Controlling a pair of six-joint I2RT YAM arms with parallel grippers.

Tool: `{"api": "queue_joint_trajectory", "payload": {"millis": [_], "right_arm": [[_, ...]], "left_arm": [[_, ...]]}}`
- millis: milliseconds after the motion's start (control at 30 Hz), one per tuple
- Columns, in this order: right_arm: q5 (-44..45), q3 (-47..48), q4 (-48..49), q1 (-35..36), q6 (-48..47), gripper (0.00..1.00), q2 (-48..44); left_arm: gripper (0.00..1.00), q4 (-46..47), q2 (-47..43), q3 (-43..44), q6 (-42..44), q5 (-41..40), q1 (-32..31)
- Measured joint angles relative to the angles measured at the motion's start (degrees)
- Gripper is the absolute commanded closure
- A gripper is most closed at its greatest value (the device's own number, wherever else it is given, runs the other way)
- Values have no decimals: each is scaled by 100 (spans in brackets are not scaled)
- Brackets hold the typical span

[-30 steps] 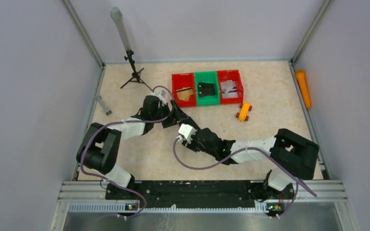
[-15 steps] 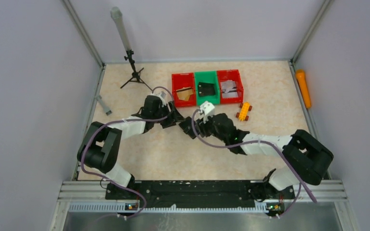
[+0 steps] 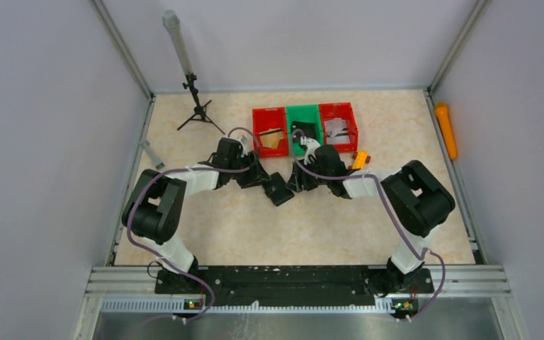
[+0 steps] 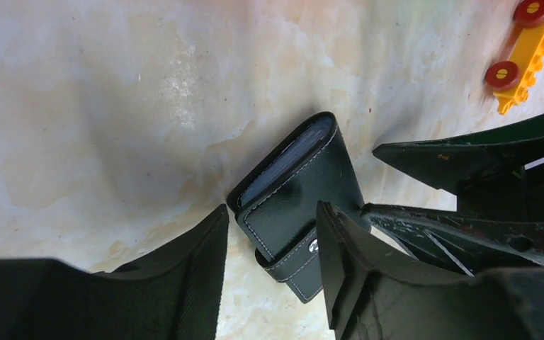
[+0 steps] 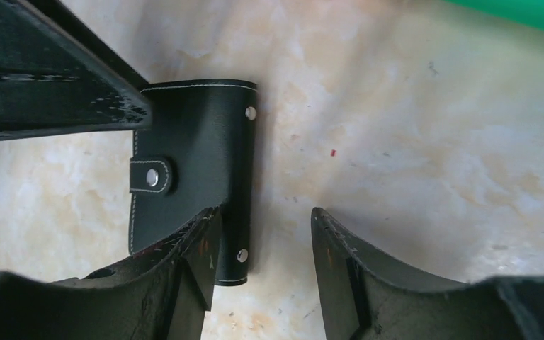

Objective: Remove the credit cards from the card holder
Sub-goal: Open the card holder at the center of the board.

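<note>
The card holder (image 3: 279,190) is a flat black wallet with white stitching, lying closed on the table with its snap tab fastened. My left gripper (image 3: 261,178) is open. In the left wrist view it (image 4: 269,244) straddles the tab end of the holder (image 4: 294,195), where a pale grey-blue edge shows in the holder's slit. My right gripper (image 3: 299,181) is open at the holder's other side. In the right wrist view it (image 5: 263,223) has one finger over the holder (image 5: 191,152) and the spine edge between its fingers. No cards show outside the holder.
A row of a red bin (image 3: 270,132), a green bin (image 3: 304,142) and a second red bin (image 3: 338,127) stands just behind the grippers. A yellow toy with red wheels (image 3: 358,161) lies to the right. An orange object (image 3: 445,130) lies at the right wall, a tripod (image 3: 197,108) at the back left.
My right arm has swung from the middle of the table back and slightly right, bringing its gripper to the holder's right side. The left gripper has hardly moved.
</note>
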Motion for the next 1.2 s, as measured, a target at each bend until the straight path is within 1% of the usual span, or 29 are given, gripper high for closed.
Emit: {"api": "queue_joint_trajectory", "payload": {"millis": [100, 167, 200, 267, 333, 367, 433, 467, 533, 633, 700, 767, 800, 833, 967, 1100, 1200], "right_arm": [[-306, 63, 2, 0, 103, 50, 90], [-474, 96, 11, 0, 162, 50, 136], [-562, 120, 13, 0, 199, 51, 164], [-752, 127, 66, 0, 280, 54, 221], [-876, 127, 94, 0, 339, 54, 256], [-920, 127, 92, 0, 350, 52, 264], [-957, 127, 94, 0, 389, 45, 267], [-970, 127, 98, -2, 420, 39, 267], [-1005, 103, 175, -11, 498, 36, 238], [-1049, -61, 387, -85, 621, 35, 162], [-1137, -249, 599, -177, 763, 34, 96], [-1226, -389, 750, -291, 894, 31, 48], [-1257, -433, 826, -345, 957, 27, 39], [-1285, -483, 903, -391, 1019, 27, 35], [-1360, -772, 1215, -538, 1191, 26, -118], [-1353, -986, 1338, -601, 1241, 26, -356], [-1416, -1174, 1692, -608, 1314, 26, -560]], "left_arm": [[59, -11, 116, 9, 39, 74, 0], [70, -26, 170, 35, 57, 111, 0], [73, -35, 210, 63, 61, 138, 0], [84, -33, 306, 120, 68, 225, 2], [89, 15, 369, 140, 48, 315, 2], [91, 39, 382, 140, 33, 374, 4], [92, 184, 380, 125, 31, 498, 11], [94, 306, 380, 98, 20, 553, 20], [97, 560, 356, 4, -9, 651, 42], [100, 997, 190, -267, -98, 813, 50], [100, 1314, 15, -472, -173, 964, 42], [100, 1665, -140, -649, -251, 1119, 37], [100, 1858, -208, -726, -293, 1200, 35], [100, 2026, -262, -787, -337, 1283, 35], [100, 2594, -483, -997, -450, 1488, 33], [100, 2953, -688, -1139, -505, 1580, 33], [100, 3268, -761, -1252, -590, 1668, 33]]}}
